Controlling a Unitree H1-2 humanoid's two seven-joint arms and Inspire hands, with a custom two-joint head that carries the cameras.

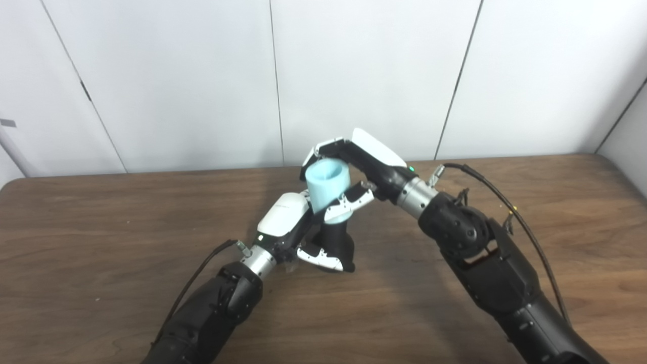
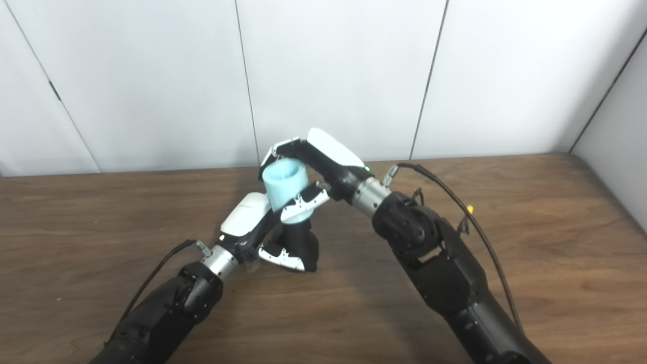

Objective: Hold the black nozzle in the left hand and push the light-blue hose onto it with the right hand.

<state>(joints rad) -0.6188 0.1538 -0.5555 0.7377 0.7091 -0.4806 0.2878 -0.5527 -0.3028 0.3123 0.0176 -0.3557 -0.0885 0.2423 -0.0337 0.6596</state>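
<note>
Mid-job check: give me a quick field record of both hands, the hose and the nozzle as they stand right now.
left hand: shut on the black plastic nozzle, gripping it low, near the table
right hand: shut on the light-blue cylindrical hose, fingers wrapped around its side
hose position: directly above the nozzle, open end facing up, tilted slightly
hose-nozzle joint: lower end of hose meets nozzle top; depth of seating hidden by fingers
surface: brown wooden table

Black nozzle (image 1: 337,245) is held above wooden table (image 1: 101,227).
</note>
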